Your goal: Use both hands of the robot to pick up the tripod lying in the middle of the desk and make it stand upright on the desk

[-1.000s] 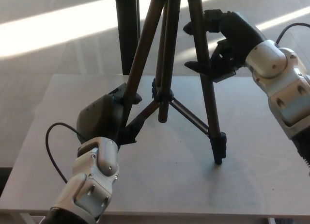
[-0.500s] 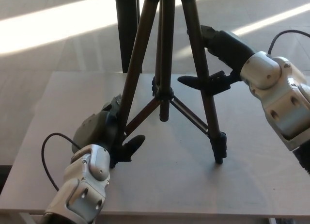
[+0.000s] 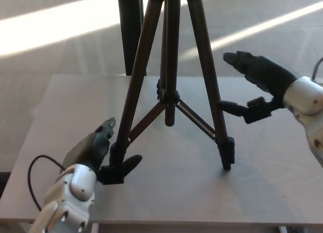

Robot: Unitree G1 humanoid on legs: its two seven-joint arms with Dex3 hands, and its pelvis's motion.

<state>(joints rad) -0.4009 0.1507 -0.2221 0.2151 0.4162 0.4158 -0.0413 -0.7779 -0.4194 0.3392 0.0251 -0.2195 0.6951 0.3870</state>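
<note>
The tripod (image 3: 171, 86) stands upright at centre frame, legs splayed on the tabletop (image 3: 176, 192). At lower left, the left hand (image 3: 103, 152) has its fingers spread around the near leg's foot, thumb just beside it. At right, the right hand (image 3: 255, 89) is spread, its thumb tip still at the other leg. Either hand could clip a leg and topple it.

I've got the left hand (image 3: 101, 152), black with thick fingers on a pale grey screwed wrist casing, black cable looping beside it; right hand (image 3: 257, 86) black too, same grey casing.
</note>
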